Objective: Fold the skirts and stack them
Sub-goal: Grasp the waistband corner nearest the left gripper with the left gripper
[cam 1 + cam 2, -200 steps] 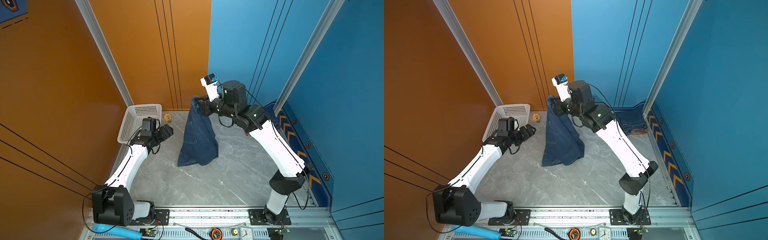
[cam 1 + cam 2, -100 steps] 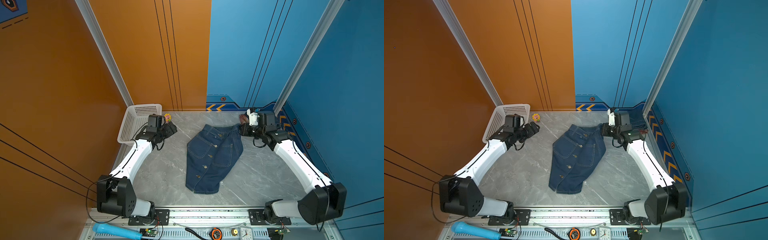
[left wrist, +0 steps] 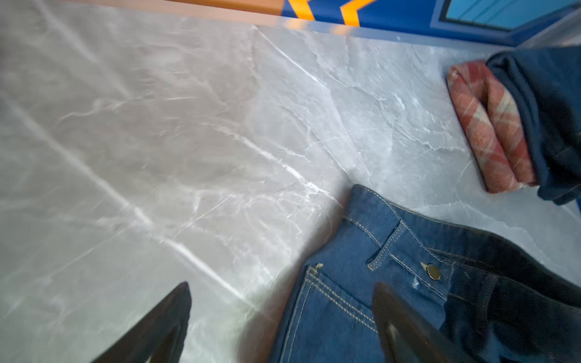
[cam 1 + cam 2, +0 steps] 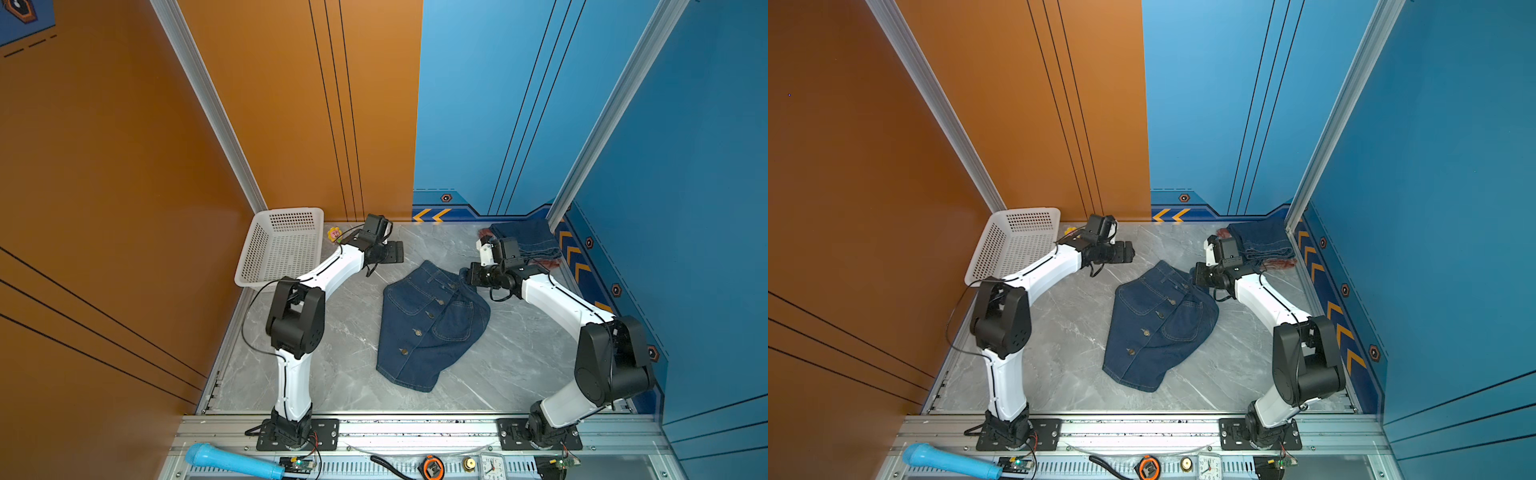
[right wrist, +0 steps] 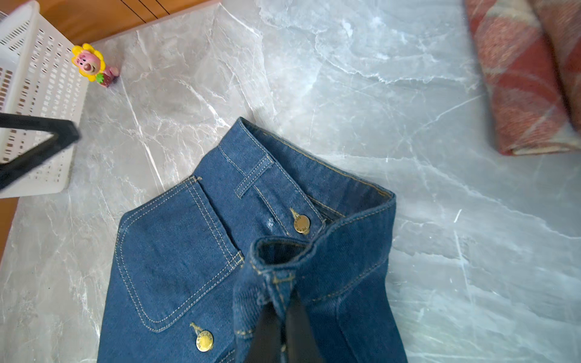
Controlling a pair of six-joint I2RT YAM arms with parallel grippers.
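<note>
Buttoned denim skirt (image 4: pixel 430 328) lies mid-counter (image 4: pixel 349 332), waistband raised, brass buttons up. Beside the perforated white basket (image 4: pixel 282 249), the left arm (image 4: pixel 332 268) reaches low, left jaws spread. The bent right arm (image 4: pixel 557 299) has right jaws pinching the skirt's waistband. Behind it, a folded denim skirt (image 4: pixel 525 241) lies on the woolly plaid skirt (image 3: pixel 485 125).

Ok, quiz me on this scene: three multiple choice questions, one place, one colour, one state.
1. Where is the white basket?
A) far left corner
B) by the right arm's base
C) on a skirt

2. What colour is the skirt under the folded denim skirt?
A) green
B) red plaid
C) white

3. The right claw is:
A) open
B) shut on the basket
C) shut on the buttoned denim skirt

Answers:
1 A, it stands against the orange wall.
2 B, the plaid skirt pokes out beneath.
3 C, the right wrist view shows denim pinched in it.
</note>
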